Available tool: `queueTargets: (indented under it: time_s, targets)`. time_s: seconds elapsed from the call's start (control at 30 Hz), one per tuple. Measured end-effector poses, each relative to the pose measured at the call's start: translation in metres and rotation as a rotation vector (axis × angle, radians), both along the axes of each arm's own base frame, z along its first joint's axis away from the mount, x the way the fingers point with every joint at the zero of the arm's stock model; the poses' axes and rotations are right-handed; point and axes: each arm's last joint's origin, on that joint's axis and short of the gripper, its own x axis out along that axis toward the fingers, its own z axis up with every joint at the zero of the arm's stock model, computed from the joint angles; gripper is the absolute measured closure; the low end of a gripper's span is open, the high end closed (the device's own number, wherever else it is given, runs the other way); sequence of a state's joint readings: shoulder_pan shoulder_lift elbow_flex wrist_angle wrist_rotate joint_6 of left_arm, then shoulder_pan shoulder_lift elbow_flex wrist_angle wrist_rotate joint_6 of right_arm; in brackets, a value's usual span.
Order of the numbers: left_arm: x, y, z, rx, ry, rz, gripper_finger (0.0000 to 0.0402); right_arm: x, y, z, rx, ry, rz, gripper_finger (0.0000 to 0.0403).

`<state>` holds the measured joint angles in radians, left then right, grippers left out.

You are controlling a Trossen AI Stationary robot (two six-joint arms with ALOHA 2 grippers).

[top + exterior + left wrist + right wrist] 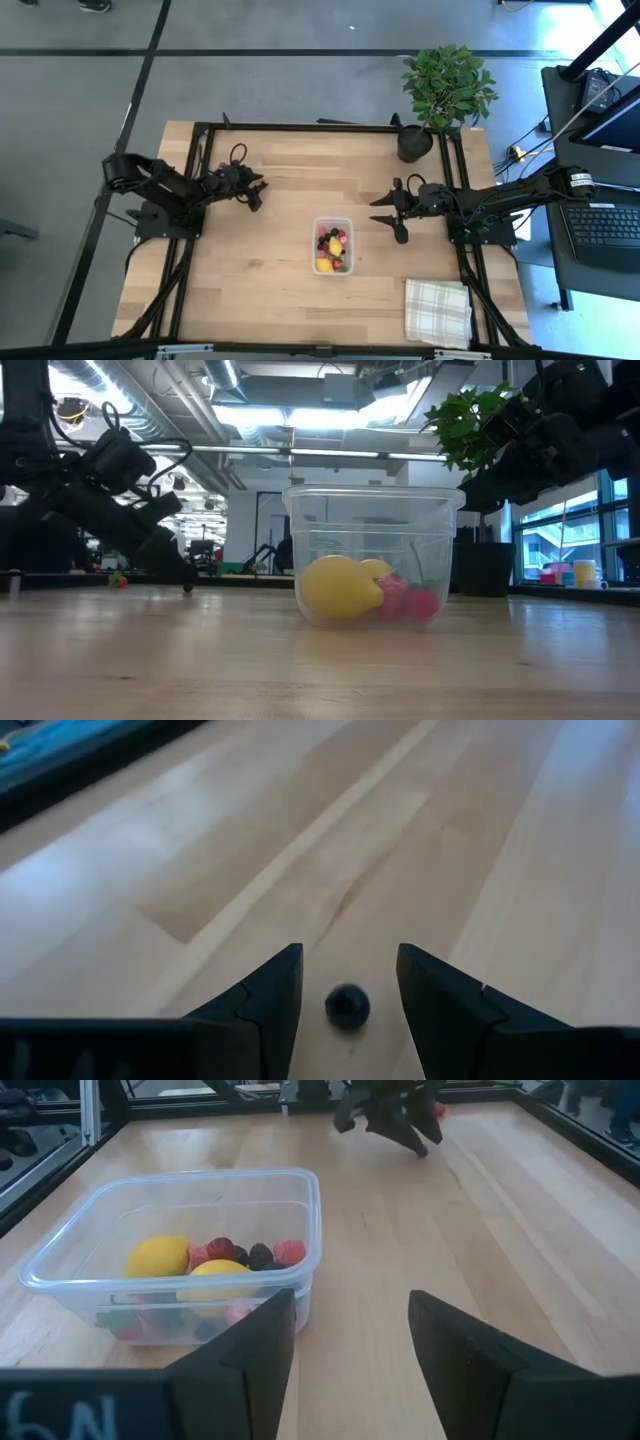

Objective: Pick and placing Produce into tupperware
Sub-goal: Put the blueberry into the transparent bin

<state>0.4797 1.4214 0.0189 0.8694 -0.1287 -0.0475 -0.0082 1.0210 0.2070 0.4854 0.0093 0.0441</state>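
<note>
The clear tupperware (333, 245) stands mid-table and holds the produce: two yellow pieces (160, 1256), plus red and dark berries (250, 1252). One dark round berry (347, 1006) lies on the wood between the open fingers of my left gripper (350, 955), with a gap on each side. In the high view, my left gripper (255, 190) is left of the tub and slants down low over the table. My right gripper (385, 212) hovers open to the right of the tub, and the tub (180, 1250) lies just ahead of its fingers.
A black pot (415, 143) with a green plant (447, 85) stands at the far right corner. A white checked cloth (437, 310) lies at the near right. A small red piece (438, 1110) shows by the left arm. Bare wood surrounds the tub.
</note>
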Motion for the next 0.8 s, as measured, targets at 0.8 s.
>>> queueTargets:
  time_s: [0.8]
  targets:
    - [0.0,0.0,-0.017,-0.055,0.076,0.023,0.0261,0.0,0.0,0.0,0.004,-0.001,0.001,0.0205]
